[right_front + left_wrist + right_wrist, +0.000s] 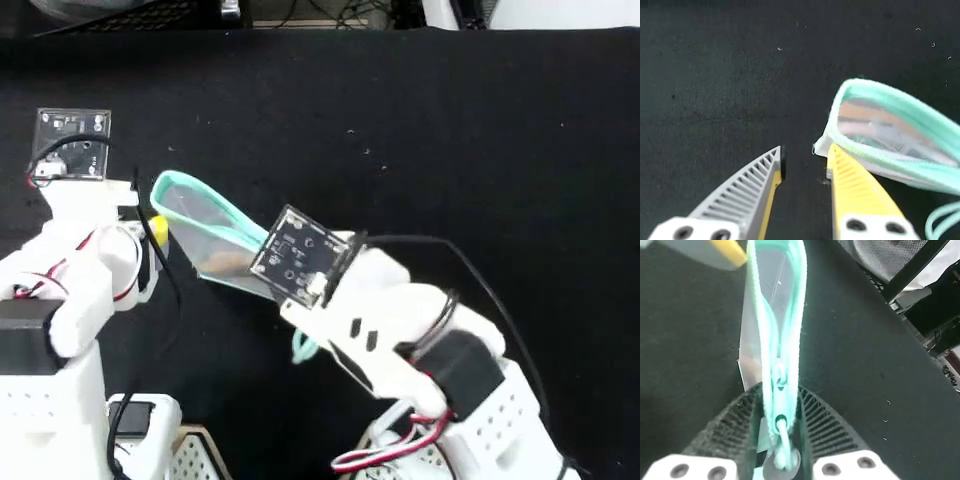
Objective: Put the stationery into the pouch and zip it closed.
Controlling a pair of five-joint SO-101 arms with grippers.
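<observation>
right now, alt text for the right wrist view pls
The right end effector grips the zipper-pull end of a clear pouch with mint-green trim, over the black table. A yellow finger of the left end effector sits by its far end.

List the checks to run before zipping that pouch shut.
1. Right gripper clamped on the clear plastic pouch, at its mint-green zipper edge: ok.
2. Left gripper holding the pouch's other end: not ok; open, yellow finger beside it.
3. Stationery inside the pouch: ok, orange shapes show through.
4. Pouch mouth zipped: not ok; gaping near the left gripper.
5. How far it is zipped already: cannot tell.
</observation>
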